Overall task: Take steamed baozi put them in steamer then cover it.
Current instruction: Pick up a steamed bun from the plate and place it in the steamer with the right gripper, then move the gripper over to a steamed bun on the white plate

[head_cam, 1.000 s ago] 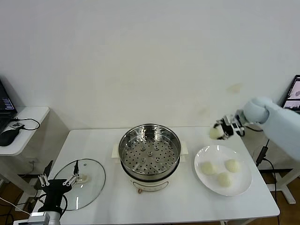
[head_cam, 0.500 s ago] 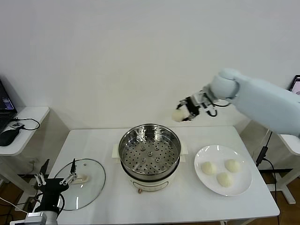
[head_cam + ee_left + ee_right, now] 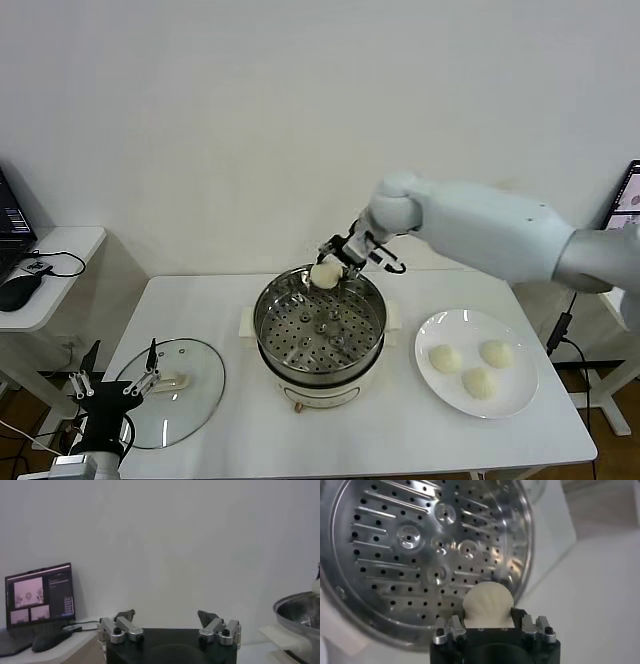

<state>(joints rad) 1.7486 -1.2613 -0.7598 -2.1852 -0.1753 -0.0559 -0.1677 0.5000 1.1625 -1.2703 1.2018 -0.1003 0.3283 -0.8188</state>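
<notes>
Head view: our right gripper (image 3: 335,268) clamps a cream-white round bun (image 3: 324,275) above the shiny steel steamer (image 3: 319,325) back rim. Left gripper (image 3: 113,378) spread wide, holding nothing, beside the clear glass lid (image 3: 185,390).

The steamer (image 3: 319,325) is polished stainless steel, mirror-bright, its perforated basket floor (image 3: 415,545) throwing glare; its base (image 3: 300,392) looks like smooth cream plastic. The baozi (image 3: 325,275) in the right gripper (image 3: 340,262) has a matt, smooth, doughy skin. The cover (image 3: 172,390) at 8 o'clock is clear glossy glass with a metal rim. The plate (image 3: 520,395) is glossy white. The bench (image 3: 390,440) is matt white.
</notes>
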